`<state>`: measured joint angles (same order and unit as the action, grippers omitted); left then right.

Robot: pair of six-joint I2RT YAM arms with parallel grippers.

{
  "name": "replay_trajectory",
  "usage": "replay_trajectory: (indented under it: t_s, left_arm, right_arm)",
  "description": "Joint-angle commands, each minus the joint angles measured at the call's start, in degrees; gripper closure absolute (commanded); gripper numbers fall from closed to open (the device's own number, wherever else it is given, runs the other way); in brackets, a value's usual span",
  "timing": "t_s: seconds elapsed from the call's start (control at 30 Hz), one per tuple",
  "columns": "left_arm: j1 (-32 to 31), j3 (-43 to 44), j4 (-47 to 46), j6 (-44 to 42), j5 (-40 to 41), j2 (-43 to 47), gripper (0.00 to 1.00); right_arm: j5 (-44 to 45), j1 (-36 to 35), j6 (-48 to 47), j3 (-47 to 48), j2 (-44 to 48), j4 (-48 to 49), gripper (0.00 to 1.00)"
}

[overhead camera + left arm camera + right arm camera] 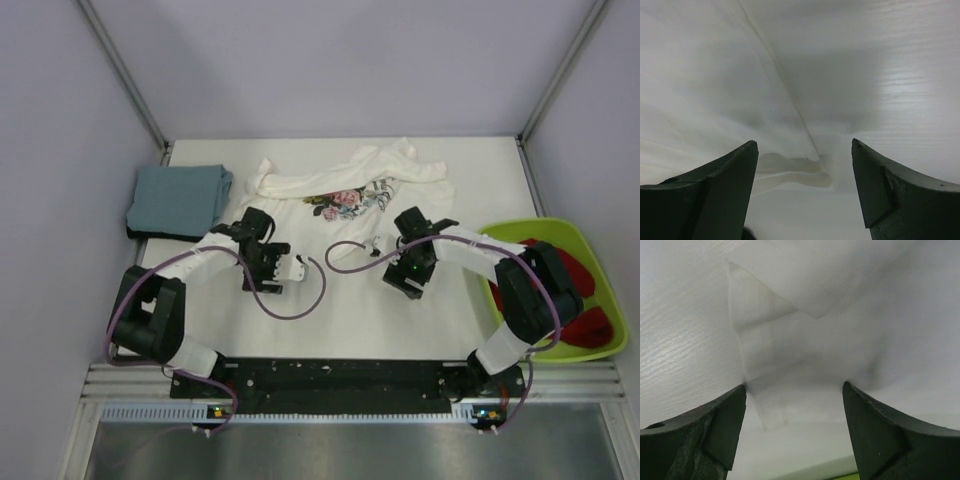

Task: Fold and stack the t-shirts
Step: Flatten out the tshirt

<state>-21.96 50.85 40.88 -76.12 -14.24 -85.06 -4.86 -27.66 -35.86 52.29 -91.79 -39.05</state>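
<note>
A: Status on grippers?

B: Left gripper (257, 217) has its jaws spread, nothing between them but air. In the left wrist view its fingers (725, 185) straddle the hem of the white shirt (705, 90), with bare table (910, 75) to the right of the edge.

A: Right one?

B: Right gripper (411, 219) is also spread wide and holding nothing. A flap of the cloth lies between the fingers (880, 435) in the right wrist view. Can't tell whether the tips touch it.

A: Where are the shirts?

B: White shirt is rumpled at the far middle of the table, flower print (345, 200) facing up, both grippers at its near edge. Blue-grey shirt (178, 197) is folded at far left, sitting on a black shirt (135, 232), of which only the edge shows.

A: Anything else?

B: Green bin (510, 228) at right, red items (590, 325) inside.
</note>
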Motion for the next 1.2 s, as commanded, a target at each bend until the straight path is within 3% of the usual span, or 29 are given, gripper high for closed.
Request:
replay_trajectory:
  t_s: [0.0, 0.2, 0.33, 0.43, 0.47, 0.6, 0.83, 1.17]
  left_arm:
    - [5.07, -1.19, -4.58, -6.23, 2.28, -1.60, 0.20]
    - [9.47, -3.03, -4.93, -9.22, 5.35, -3.62, 0.19]
    - [10.44, -4.97, -7.48, -9.75, 7.74, -5.20, 0.19]
    - [10.79, -4.45, -9.50, -7.57, 9.05, -6.61, 0.25]
    - [10.79, -4.10, -9.68, -6.69, 10.45, -7.40, 0.32]
    - [12.63, -0.67, -8.01, -3.87, 13.71, -8.02, 0.97]
    - [15.80, 12.58, -7.40, 8.68, 19.42, -0.13, 1.00]
    - [15.80, 37.27, 5.68, 22.06, 5.11, 17.37, 1.00]
  right_arm:
    - [2.22, 0.15, -1.76, 0.00, -4.62, 1.60, 0.23]
    - [1.34, 0.15, -1.23, 0.71, -7.53, 0.46, 0.34]
    - [4.25, 0.15, -0.88, 1.05, -7.18, 0.38, 0.82]
    - [6.17, 0.06, -0.01, 2.98, -5.86, -0.15, 1.00]
    - [7.49, 0.15, 0.34, 3.60, -5.08, -0.41, 1.00]
    - [13.37, 0.41, 2.28, 5.62, 1.42, -0.50, 1.00]
    - [29.72, 1.82, 3.87, 14.49, 20.30, -0.94, 1.00]
    - [29.22, 1.73, -1.76, 37.59, 37.81, -0.86, 1.00]
